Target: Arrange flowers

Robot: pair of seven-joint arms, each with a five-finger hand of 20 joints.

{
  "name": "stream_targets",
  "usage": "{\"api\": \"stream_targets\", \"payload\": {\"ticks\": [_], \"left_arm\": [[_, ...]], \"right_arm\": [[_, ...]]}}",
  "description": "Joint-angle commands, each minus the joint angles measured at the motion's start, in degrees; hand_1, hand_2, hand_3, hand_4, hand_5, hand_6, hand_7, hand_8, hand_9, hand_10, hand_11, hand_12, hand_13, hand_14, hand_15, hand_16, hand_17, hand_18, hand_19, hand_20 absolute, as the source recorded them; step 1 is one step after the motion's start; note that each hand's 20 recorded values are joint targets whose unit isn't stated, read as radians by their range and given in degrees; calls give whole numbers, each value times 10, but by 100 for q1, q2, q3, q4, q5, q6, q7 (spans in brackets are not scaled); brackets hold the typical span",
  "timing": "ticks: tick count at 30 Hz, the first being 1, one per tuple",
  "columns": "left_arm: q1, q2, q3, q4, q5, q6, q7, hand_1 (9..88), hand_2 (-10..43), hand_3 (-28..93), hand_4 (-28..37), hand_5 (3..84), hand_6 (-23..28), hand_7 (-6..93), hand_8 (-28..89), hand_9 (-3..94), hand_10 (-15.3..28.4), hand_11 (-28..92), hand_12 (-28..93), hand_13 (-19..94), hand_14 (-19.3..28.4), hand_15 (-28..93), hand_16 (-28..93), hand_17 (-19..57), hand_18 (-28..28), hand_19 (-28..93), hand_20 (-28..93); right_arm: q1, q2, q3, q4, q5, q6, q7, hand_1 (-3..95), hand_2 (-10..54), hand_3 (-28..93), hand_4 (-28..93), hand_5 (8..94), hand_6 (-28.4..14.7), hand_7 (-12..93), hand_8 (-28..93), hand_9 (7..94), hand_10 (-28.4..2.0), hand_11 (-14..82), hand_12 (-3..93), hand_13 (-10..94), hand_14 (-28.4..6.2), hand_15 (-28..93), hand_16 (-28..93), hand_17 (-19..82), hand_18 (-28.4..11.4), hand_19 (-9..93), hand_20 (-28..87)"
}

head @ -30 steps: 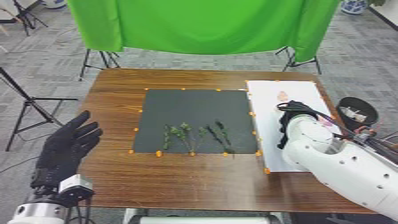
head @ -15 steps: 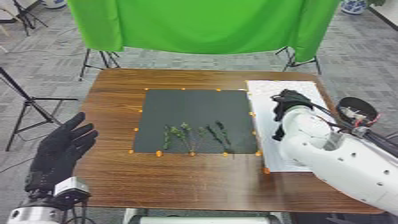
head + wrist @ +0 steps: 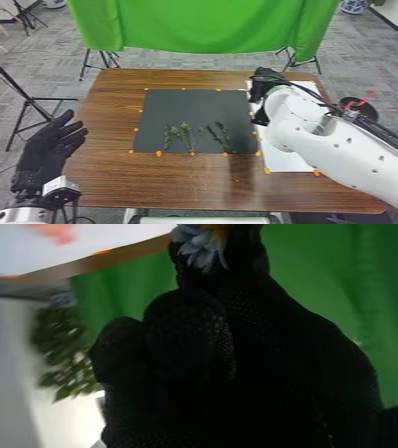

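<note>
My right hand (image 3: 263,90) is over the far left edge of the white board (image 3: 286,162). In the right wrist view my right hand (image 3: 258,339) has curled fingers, with a pale blue and yellow flower (image 3: 202,249) pinched at their tips. A blurred pink thing (image 3: 57,231) lies on the white surface there. Leafy green sprigs (image 3: 184,134) and darker stems (image 3: 219,136) lie on the near part of the dark mat (image 3: 191,107). My left hand (image 3: 46,147) stays off the table's left edge, fingers straight and open.
Orange markers (image 3: 159,153) line the mat and the board. A black bin (image 3: 357,109) stands on the floor beyond the table's right edge. A green cloth (image 3: 195,25) hangs behind the brown table (image 3: 124,185). My right forearm covers much of the board.
My right hand has moved away from me, from the board's middle to its far end. My left hand has shifted slightly left and toward me. The sprigs lie as before.
</note>
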Motion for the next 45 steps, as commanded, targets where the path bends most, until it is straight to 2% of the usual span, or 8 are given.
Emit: {"api": "stream_targets", "payload": {"ticks": [1,7,12,19,23,29,38,45], "left_arm": [[545,-344,-386,-86,-178,272,250,302,72,655,-207,386,101,96,-77,317,188,284,107,175,234,476,-111,-102,203,418,72],[829,-484,-565,-120,-333,516,477,298,72,653,-208,385,101,96,-77,316,187,283,107,175,234,476,-111,-103,205,419,73],[413,-687,-385,-25,18,367,-1,295,69,655,-207,385,100,97,-77,316,187,282,107,175,235,476,-111,-102,206,421,74],[-163,-796,-18,129,200,252,-180,295,68,655,-210,386,101,96,-77,316,187,281,108,174,236,478,-111,-102,206,423,77],[-490,-901,99,199,463,86,-497,295,68,657,-210,386,101,96,-77,316,188,282,108,175,236,477,-112,-102,206,422,78],[-683,-971,127,234,549,9,-624,299,69,654,-208,386,101,96,-76,317,188,283,108,175,236,477,-112,-102,206,422,78],[-761,-782,248,272,420,36,-483,301,69,653,-207,386,102,96,-77,317,188,283,108,175,236,477,-112,-101,205,422,77],[-329,-678,-88,222,420,-33,-598,302,70,654,-207,386,101,97,-77,317,188,283,108,175,236,478,-112,-100,205,422,77]], "right_arm": [[455,-1268,-357,-170,82,-206,-457,632,-95,751,-260,758,-24,313,128,892,-82,129,361,858,-17,658,165,610,-125,932,287],[560,-2118,-778,75,-5,-305,-757,630,-95,752,-258,759,-24,312,129,892,-80,131,362,856,-16,663,167,610,-125,932,295],[510,-2619,-1043,336,-119,-410,-885,628,-95,752,-258,756,-23,315,129,891,-79,134,364,855,-16,666,167,609,-125,932,302],[341,-3190,-1295,1045,-124,-584,-1061,623,-95,755,-258,755,-23,318,125,890,-77,136,363,854,-15,668,168,607,-125,932,308],[274,-3343,-1362,1355,-94,-451,-953,621,-95,754,-255,749,-21,325,124,888,-75,138,363,853,-16,670,168,606,-124,932,311],[257,-3430,-1491,1581,-188,-325,-891,621,-95,752,-256,745,-19,330,117,885,-73,139,361,850,-16,673,168,600,-124,932,315],[426,-3557,-1609,1896,107,169,-711,616,-95,733,-260,732,-16,325,93,881,-69,128,347,849,-11,675,166,602,-119,932,323],[593,-3709,-1655,1959,325,339,-571,599,-95,726,-261,725,-15,320,84,877,-74,121,340,847,-10,677,165,602,-118,932,327]]}}
